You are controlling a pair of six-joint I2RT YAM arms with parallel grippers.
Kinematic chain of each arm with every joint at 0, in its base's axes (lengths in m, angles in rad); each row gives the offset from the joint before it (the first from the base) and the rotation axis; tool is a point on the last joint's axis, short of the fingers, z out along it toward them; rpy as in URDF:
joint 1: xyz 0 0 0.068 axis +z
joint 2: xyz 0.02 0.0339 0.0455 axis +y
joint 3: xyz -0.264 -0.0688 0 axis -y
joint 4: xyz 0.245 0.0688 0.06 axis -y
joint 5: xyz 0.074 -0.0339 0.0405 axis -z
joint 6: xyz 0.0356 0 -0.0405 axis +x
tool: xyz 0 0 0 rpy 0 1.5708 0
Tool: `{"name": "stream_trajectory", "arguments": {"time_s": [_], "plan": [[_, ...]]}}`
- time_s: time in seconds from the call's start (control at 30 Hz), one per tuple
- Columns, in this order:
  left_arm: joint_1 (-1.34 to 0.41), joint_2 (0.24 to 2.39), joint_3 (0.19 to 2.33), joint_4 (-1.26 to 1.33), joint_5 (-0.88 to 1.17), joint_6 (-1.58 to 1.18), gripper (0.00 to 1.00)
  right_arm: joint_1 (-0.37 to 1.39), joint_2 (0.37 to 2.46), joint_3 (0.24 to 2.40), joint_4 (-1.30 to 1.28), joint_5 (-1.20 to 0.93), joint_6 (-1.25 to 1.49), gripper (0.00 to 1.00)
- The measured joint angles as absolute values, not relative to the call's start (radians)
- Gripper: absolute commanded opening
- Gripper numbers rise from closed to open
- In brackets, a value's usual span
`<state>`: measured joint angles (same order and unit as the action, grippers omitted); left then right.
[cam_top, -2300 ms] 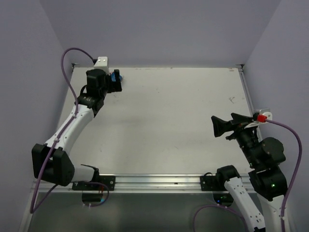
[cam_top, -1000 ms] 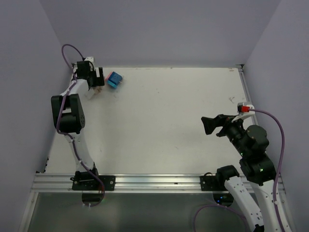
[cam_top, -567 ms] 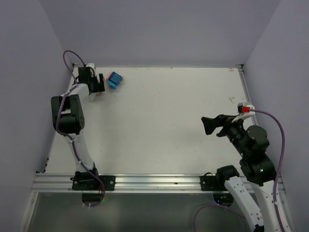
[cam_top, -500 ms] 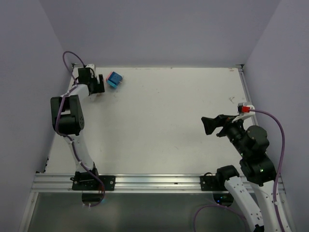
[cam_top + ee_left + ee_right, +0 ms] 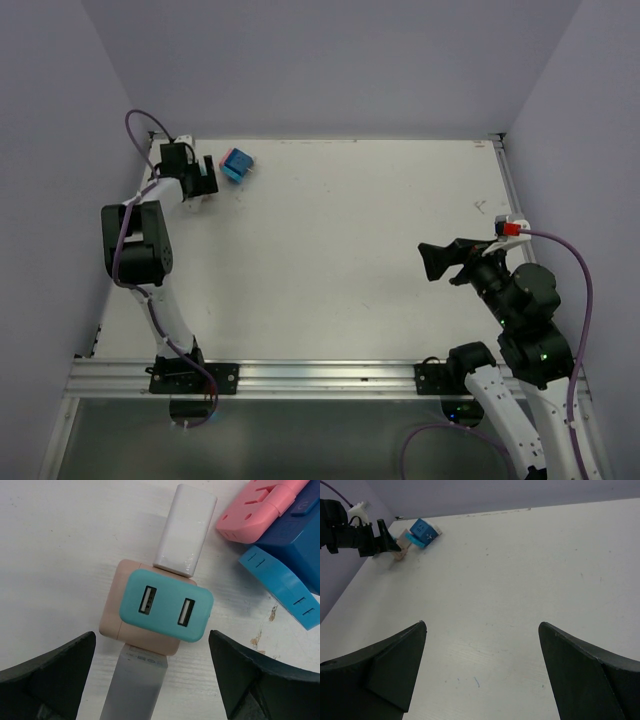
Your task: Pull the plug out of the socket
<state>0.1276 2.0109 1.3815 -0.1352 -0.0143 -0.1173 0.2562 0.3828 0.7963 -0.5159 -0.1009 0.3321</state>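
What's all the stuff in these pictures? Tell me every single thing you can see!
socket: 1, beige cube with a teal face and two slots, far left corner of the table
plug: 1, white, joined to one side of the socket
strip: 1, grey, sticking out of the socket's opposite side
block: 1, pink and blue, beside the socket, apart from it
table: 1, white, under everything
cables: 2, purple, one along each arm
arms: 2, white and black, bolted at the near edge
left gripper: 1, black, open, fingers either side of the socket, not touching
right gripper: 1, black, open, empty, over the table's right side
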Motion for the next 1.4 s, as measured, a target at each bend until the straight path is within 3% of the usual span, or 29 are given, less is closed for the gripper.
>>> {"name": "stream_trajectory", "arguments": {"time_s": [0.33,0.8,1.4], "plan": [[0.128,1.993,1.396,-0.112,-0.05,-0.118,0.99,0.256,0.384,0.796,-0.516,-0.101,0.331,0.99],[0.128,2.053,1.443,-0.101,-0.056,-0.108,0.86,0.256,0.39,0.796,-0.516,-0.101,0.329,0.99],[0.127,1.994,1.351,-0.066,-0.049,-0.106,0.35,0.256,0.387,0.797,-0.519,-0.102,0.329,0.99]]}}
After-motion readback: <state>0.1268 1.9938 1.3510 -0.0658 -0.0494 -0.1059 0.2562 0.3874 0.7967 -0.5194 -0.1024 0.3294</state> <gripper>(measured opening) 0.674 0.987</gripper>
